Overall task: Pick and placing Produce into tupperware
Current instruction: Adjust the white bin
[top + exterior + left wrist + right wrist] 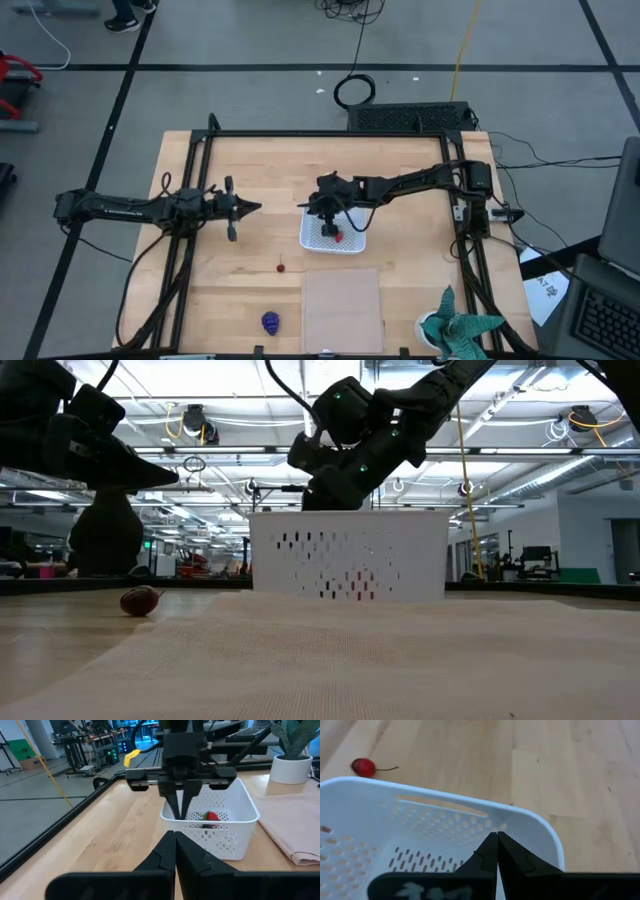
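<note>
The white tub [333,232] stands at the table's middle. A red strawberry [338,237] and a dark berry [204,825] lie in it; the strawberry also shows in the left wrist view [211,816]. My right gripper [326,217] is shut with nothing seen between its fingers, pointing down over the tub's left part [180,810]. My left gripper [256,208] is shut and empty, level above the table to the tub's left. The cherry [282,267] lies on the table near the tub's front left. The purple grape bunch [271,322] lies near the front edge.
A flat tan panel [343,308] lies in front of the tub. A teal-and-white object [458,330] sits at the front right corner. A black frame [300,134] runs along the table's far edge and sides. Bare wood lies between my left gripper and the cherry.
</note>
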